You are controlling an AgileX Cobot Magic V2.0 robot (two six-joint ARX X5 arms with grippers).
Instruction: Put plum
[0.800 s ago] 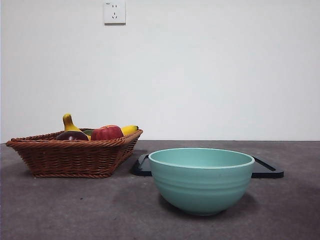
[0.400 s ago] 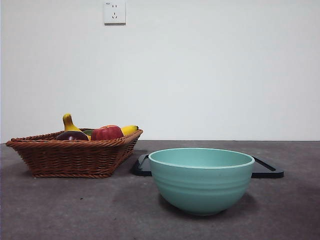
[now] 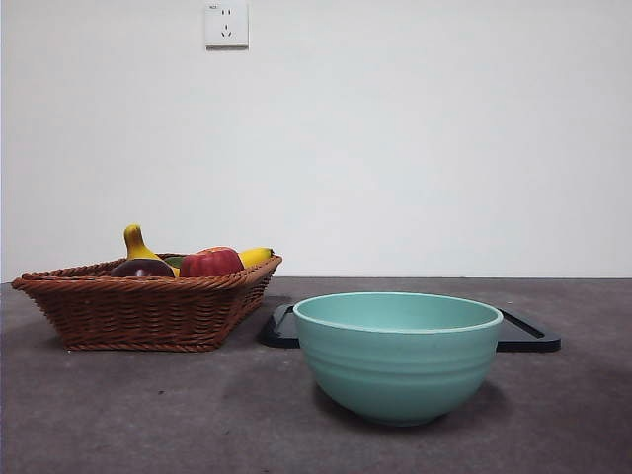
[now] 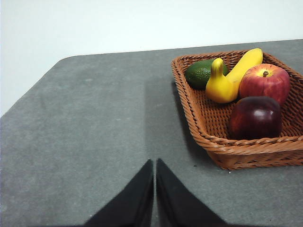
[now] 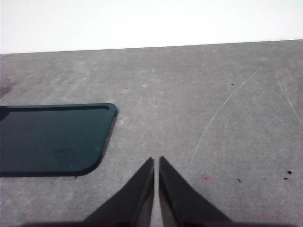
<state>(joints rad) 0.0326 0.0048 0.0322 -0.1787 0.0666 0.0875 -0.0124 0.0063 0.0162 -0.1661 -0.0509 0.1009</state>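
Observation:
The plum [image 4: 255, 117], dark maroon and glossy, lies in the wicker basket [image 4: 199, 113] beside a red apple [image 4: 265, 81]. In the front view the plum [image 3: 141, 268] shows just above the basket [image 3: 148, 311] rim at the left. My left gripper [image 4: 155, 165] is shut over bare table, apart from the basket and short of its near corner. My right gripper [image 5: 156, 163] is shut above the grey table next to a dark tray [image 5: 52, 139]. Neither arm appears in the front view.
A teal bowl [image 3: 397, 354] stands in front at the middle, with the dark tray [image 3: 528, 331] behind it. The basket also holds a yellow banana [image 4: 244, 64] and a green avocado [image 4: 201, 73]. A wall rises behind the table.

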